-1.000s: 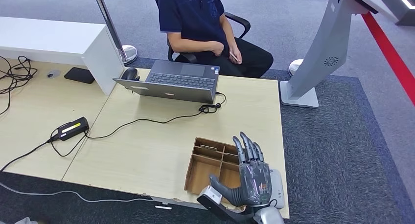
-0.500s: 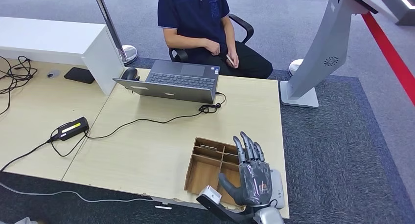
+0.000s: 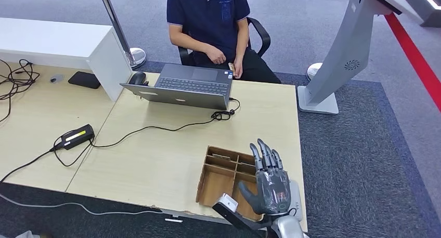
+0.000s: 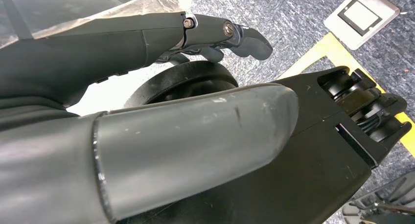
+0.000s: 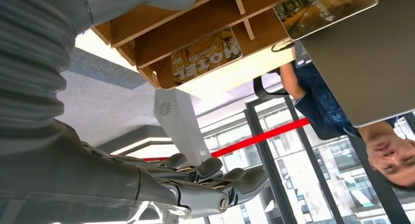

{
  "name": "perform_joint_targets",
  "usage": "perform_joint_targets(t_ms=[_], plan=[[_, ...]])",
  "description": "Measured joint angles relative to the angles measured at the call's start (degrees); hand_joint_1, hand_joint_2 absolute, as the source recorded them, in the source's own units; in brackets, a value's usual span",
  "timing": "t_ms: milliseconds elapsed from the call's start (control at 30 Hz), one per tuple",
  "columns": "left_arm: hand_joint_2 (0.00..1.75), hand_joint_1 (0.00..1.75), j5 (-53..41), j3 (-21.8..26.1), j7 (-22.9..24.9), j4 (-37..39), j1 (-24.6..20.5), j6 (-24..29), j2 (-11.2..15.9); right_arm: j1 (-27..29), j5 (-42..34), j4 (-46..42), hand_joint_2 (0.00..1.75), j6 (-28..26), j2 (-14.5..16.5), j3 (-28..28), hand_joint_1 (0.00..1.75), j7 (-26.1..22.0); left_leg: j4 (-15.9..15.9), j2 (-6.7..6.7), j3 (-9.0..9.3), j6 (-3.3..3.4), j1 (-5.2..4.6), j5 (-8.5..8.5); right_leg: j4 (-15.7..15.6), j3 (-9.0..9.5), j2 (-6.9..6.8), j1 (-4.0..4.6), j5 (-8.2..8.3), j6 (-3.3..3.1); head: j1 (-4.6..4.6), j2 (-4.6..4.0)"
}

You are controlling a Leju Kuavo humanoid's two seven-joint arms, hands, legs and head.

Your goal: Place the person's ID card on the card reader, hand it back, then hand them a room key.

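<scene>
One hand, the right hand (image 3: 271, 188), is raised palm-down above the near right corner of the desk (image 3: 156, 160), fingers extended and apart, holding nothing. It hovers over the right edge of the wooden divided tray (image 3: 221, 175) and over a pale flat device (image 3: 295, 196) just beside that tray, possibly the card reader; this cannot be confirmed. The left hand (image 4: 195, 131) hangs low over carpet, fingers loosely extended with nothing visible in them.

Task items: the person (image 3: 210, 20) sits across the desk from the tray, behind the laptop (image 3: 184, 87), holding a small pale card (image 3: 231, 67) at the far desk edge. Room key cards (image 5: 208, 55) stand upright in the tray compartments; each carries a yellow-toned photo print and the word HOTEL.

Risks, as judgement:
- The card is well apart from the right hand; a long reach over the laptop could strike its lid or snag the cable (image 3: 166, 128)
- A thin flat card may slip from the fingers during transfer
- Upright key cards offer their top edges to pinch, but the hand may catch the tray dividers
</scene>
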Motion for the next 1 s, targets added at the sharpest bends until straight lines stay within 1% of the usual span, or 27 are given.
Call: perform_joint_targets(t_ms=[367, 633, 1000], plan=[[0.00, 0.00, 0.00, -0.01, 0.00, 0.00, 0.00, 0.00, 0.00, -0.57, -0.81, 2.18, 1.75, -0.39, -0.01, -0.58, 0.00, -0.88, 0.00, 0.00, 0.00, 0.00, 0.00, 0.00, 0.00, 0.00, 0.00, 0.00, 0.00, 0.00, 0.01, 0.00], [0.00, 0.00, 0.00, -0.01, 0.00, 0.00, 0.00, 0.01, 0.00, -0.68, -0.47, 3.35, 1.75, -2.44, 0.05, -1.22, 0.00, -1.23, 0.00, 0.00, 0.00, 0.00, 0.00, 0.00, 0.00, 0.00, 0.00, 0.00, 0.00, 0.00, 0.00, 0.00], [0.00, 0.00, 0.00, 0.01, 0.00, 0.00, 0.00, 0.02, -0.02, -0.90, -0.08, 4.33, 1.75, -3.13, 0.08, -1.51, 0.00, -1.63, 0.00, 0.00, 0.00, 0.00, 0.00, 0.00, 0.00, 0.00, 0.00, 0.00, 0.00, 0.00, 0.01, 0.00]])
